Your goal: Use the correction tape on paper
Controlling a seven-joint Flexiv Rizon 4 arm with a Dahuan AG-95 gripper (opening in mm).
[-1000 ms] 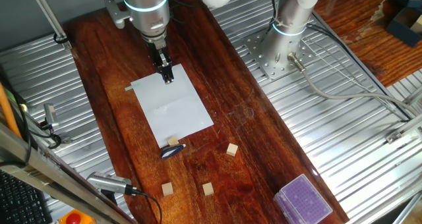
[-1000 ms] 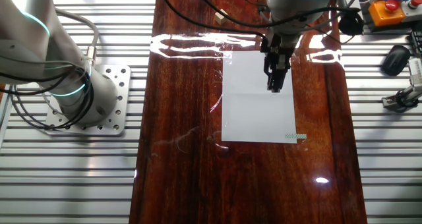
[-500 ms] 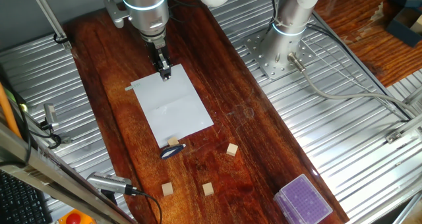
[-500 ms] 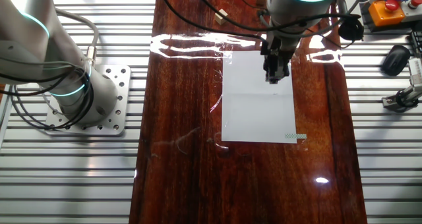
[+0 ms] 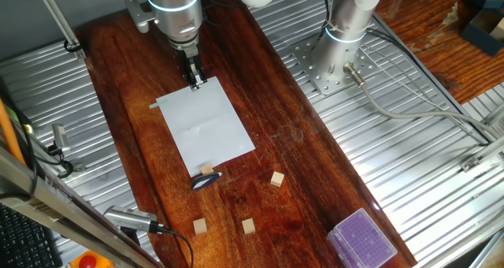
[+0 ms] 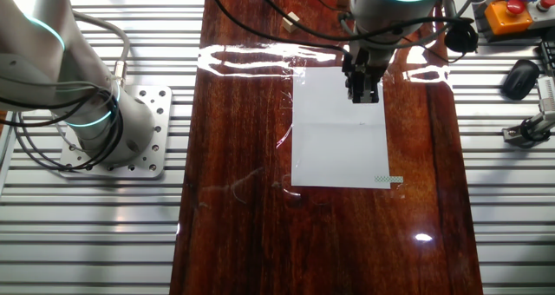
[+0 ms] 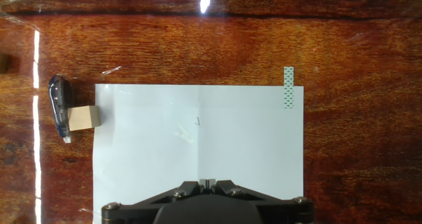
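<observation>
The white paper lies in the middle of the wooden table, and also shows in the other fixed view and the hand view. The dark blue correction tape lies on the table at the paper's near edge, touching a tan cube. In the hand view the correction tape lies left of the paper. My gripper hangs above the paper's opposite edge, shut and empty, and shows in the hand view too. In the other fixed view the gripper and arm hide the correction tape.
Three more tan cubes lie beyond the correction tape. A purple-topped clear box stands at the table's corner. A green strip of tape holds one corner of the paper. A second arm's base stands beside the table.
My gripper has stayed in place above the paper's edge away from the correction tape. Its jaws stay shut. Nothing else moved either.
</observation>
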